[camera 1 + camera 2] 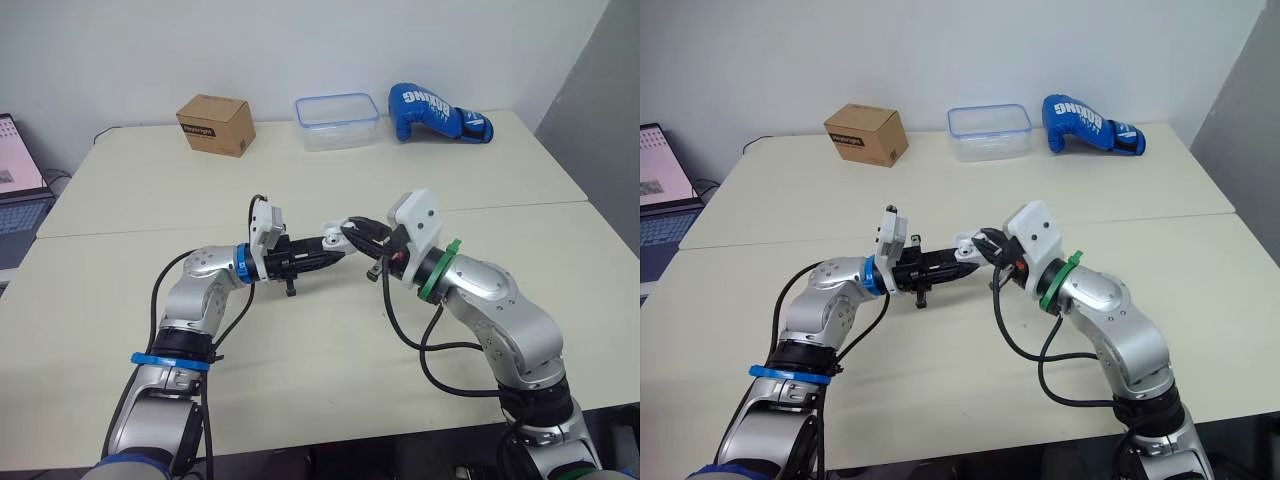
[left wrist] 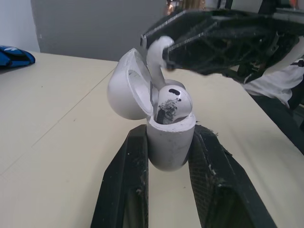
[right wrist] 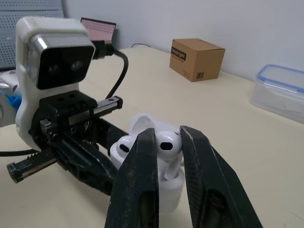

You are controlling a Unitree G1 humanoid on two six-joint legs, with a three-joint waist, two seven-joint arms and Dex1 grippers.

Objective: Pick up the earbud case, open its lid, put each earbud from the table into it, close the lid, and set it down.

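The left gripper (image 2: 171,137) has its jaws clamped on the body of the earbud case (image 2: 170,152), held above the bench (image 1: 300,380) well to the robot's side of the cardboard box (image 1: 215,124), with the lid (image 2: 124,85) swung open. One earbud (image 2: 174,102) sits in its well, and the right gripper (image 3: 167,135) pinches the second earbud (image 3: 167,145) in closed jaws, stem reaching down into the case (whether it has bottomed out is hard to judge). Pick-up, opening and the first bud look done; seating and releasing this one, shutting the lid and setting the case down remain.
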